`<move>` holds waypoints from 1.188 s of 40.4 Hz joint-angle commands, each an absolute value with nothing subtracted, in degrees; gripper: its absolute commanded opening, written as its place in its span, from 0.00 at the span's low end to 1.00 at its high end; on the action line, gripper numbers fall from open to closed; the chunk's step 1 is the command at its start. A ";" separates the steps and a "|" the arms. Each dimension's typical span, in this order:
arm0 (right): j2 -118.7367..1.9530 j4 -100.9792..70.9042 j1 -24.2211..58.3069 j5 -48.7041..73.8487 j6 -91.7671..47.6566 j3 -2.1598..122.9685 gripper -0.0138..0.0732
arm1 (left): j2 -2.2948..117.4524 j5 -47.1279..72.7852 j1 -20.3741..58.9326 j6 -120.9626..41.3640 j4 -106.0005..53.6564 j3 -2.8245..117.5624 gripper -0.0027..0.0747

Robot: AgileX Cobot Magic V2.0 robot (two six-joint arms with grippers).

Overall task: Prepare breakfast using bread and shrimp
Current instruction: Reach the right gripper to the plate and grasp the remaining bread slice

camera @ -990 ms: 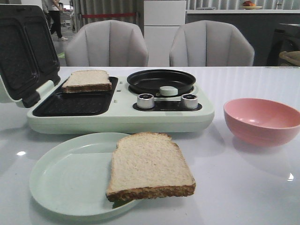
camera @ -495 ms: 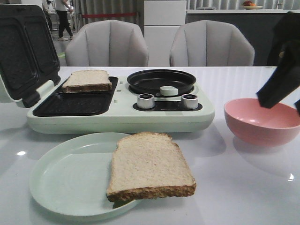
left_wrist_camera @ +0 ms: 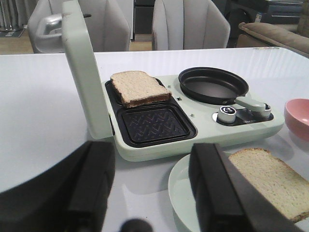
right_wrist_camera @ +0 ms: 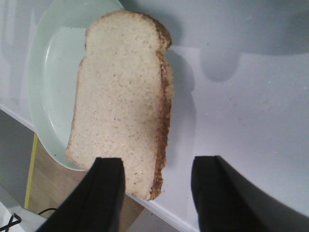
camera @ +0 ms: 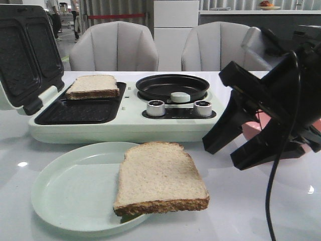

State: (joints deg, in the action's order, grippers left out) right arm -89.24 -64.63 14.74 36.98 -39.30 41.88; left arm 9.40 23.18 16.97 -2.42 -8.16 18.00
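Note:
One bread slice (camera: 160,178) lies half on the pale green plate (camera: 70,186), its right part overhanging onto the table. It also shows in the right wrist view (right_wrist_camera: 120,96) and the left wrist view (left_wrist_camera: 273,179). The second bread slice (camera: 93,85) lies in the rear tray of the open sandwich maker (camera: 125,125). My right gripper (camera: 228,153) is open and empty, hovering just right of the plate's slice; in its wrist view (right_wrist_camera: 161,193) one finger overlaps the slice's near corner. My left gripper (left_wrist_camera: 154,193) is open and empty, high above the table. No shrimp is visible.
The maker's lid (camera: 25,55) stands open at the left. A black frying pan (camera: 173,86) sits on the maker's right half, with two knobs (camera: 156,108) in front. A pink bowl (left_wrist_camera: 298,116) stands right of the maker, mostly hidden behind my right arm in the front view. Two chairs stand behind the table.
My right arm has come in from the right, moving left and down in front of the pink bowl toward the slice on the plate. The bread has not moved.

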 commanded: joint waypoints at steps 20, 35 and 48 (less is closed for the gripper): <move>-96.06 -80.42 14.61 40.02 -52.86 43.62 0.65 | 9.91 18.17 17.38 -1.95 -8.33 19.68 0.56; -102.15 -90.46 14.72 46.92 -61.81 43.62 0.65 | 9.91 18.17 17.38 -1.95 -8.33 19.68 0.56; -104.59 -93.95 14.72 49.49 -64.88 43.62 0.57 | 9.91 18.17 17.38 -1.95 -8.33 19.68 0.56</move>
State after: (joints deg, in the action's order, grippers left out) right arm -106.62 -91.18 14.74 44.75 -62.84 42.44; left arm 9.40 23.18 16.97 -2.42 -8.16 18.00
